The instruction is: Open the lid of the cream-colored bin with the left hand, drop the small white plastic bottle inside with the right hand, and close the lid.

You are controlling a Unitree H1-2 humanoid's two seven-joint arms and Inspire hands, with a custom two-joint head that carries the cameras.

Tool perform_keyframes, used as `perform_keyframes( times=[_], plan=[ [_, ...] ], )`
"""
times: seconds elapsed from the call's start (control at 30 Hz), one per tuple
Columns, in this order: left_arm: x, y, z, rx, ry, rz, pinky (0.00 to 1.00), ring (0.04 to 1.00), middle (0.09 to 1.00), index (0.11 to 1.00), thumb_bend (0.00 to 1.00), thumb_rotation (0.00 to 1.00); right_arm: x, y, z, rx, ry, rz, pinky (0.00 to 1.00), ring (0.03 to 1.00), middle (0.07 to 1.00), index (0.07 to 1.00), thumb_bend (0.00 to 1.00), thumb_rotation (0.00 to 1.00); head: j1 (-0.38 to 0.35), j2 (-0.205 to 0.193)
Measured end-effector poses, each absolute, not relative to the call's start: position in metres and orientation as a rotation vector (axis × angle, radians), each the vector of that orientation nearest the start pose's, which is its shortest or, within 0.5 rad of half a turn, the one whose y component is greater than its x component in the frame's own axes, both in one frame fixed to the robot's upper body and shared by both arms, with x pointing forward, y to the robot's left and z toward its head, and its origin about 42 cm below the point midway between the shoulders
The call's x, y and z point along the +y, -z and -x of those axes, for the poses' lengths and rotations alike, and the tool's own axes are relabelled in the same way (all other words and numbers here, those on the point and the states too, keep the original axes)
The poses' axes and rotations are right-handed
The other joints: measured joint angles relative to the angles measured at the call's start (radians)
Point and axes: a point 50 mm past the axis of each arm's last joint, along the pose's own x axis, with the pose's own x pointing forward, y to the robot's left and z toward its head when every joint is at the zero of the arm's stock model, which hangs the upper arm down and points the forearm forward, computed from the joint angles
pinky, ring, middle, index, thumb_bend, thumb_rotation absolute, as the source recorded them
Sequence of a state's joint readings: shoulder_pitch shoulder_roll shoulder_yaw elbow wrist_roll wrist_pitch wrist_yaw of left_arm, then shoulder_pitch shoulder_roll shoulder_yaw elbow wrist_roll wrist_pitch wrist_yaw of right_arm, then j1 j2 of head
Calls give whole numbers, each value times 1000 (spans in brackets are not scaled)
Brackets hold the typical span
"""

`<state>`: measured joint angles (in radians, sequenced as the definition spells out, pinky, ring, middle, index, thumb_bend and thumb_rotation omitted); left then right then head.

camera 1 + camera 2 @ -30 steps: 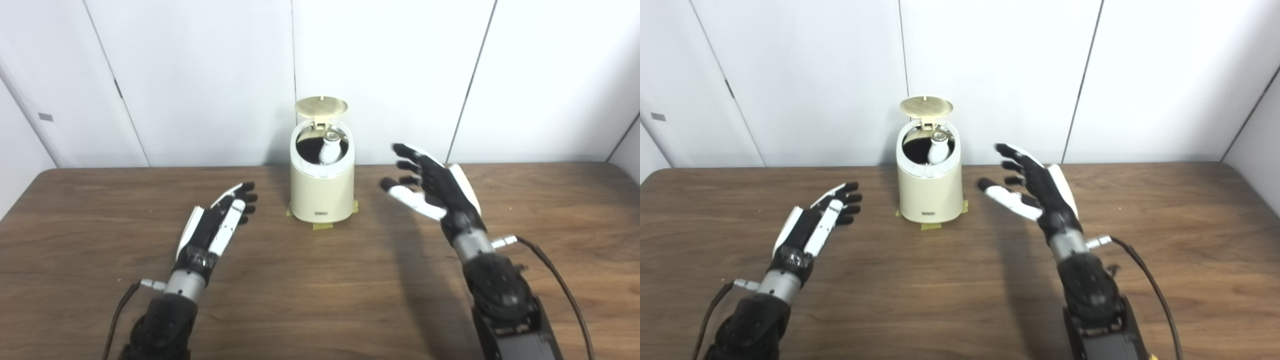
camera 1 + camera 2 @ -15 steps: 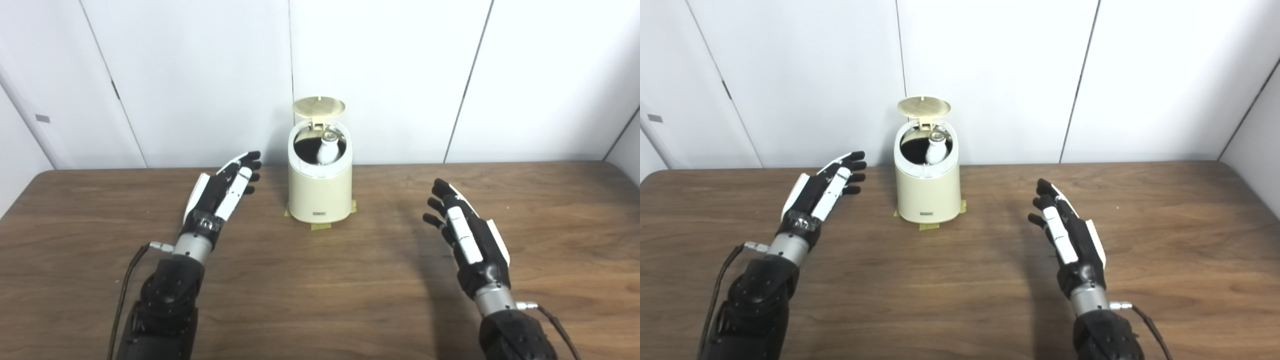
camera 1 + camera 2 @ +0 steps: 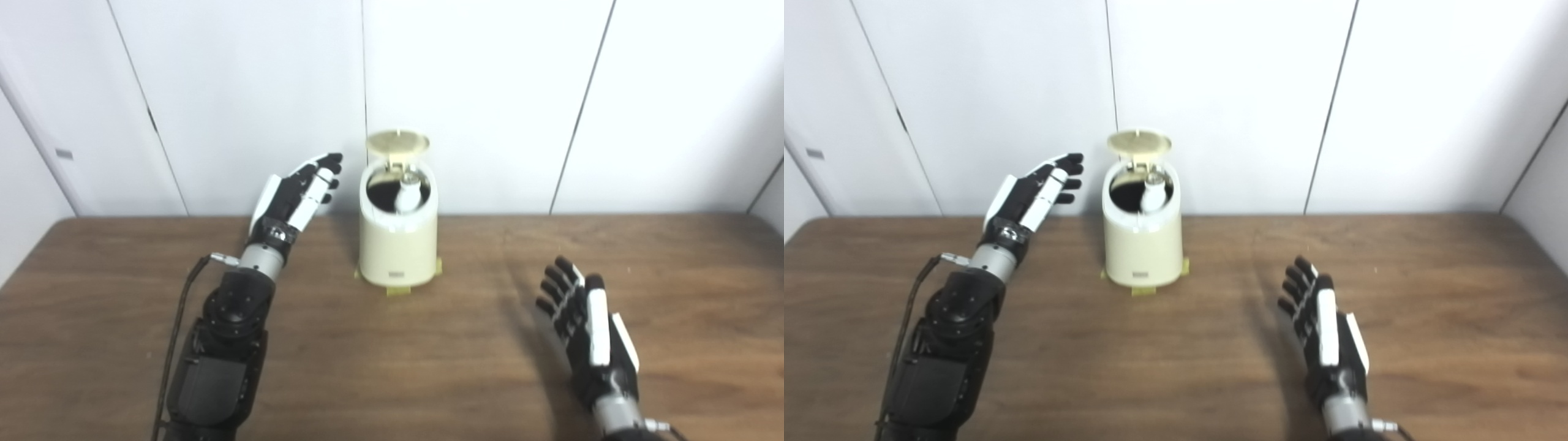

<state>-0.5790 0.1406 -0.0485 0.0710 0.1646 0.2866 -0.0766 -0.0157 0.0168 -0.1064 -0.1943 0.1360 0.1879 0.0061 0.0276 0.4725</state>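
Bottle [image 3: 405, 195] inside bin [image 3: 398, 245], lid [image 3: 397, 142] up. Left hand [image 3: 300, 190], fingers apart, raised upper-left beside it, likely to close it. Right hand [image 3: 588, 337] empty, spread, lower right.

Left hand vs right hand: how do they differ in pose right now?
The left hand is raised, at the height of the bin's open top, close to its left side; the right hand is low over the table, well away on the bin's right. The left arm is stretched forward; the right is drawn back toward the picture's bottom edge. Both are open, holding nothing.
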Motion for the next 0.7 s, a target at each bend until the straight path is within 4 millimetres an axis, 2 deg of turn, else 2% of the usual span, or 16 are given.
perform_keyframes(
  times=[0.17,0.43,0.5,0.7],
  plan=[
    [189,-275,-450,-222,145,-336,819,850,873,889,478,877,-223,-138,-283,-35,65,-90,854,915,919,912,456,968,-3,-3],
    [184,-281,-470,-204,153,-351,827,843,858,859,489,894,-217,-134,-280,-37,77,-53,836,914,913,907,452,960,-14,-15],
    [182,-282,-473,-207,156,-363,827,846,855,853,507,909,-215,-133,-279,-37,71,-46,820,906,909,909,436,984,-15,-15],
    [178,-289,-479,-225,158,-385,847,862,861,846,514,937,-212,-129,-280,-41,76,-34,784,871,884,896,471,982,-20,-21]
  ],
)
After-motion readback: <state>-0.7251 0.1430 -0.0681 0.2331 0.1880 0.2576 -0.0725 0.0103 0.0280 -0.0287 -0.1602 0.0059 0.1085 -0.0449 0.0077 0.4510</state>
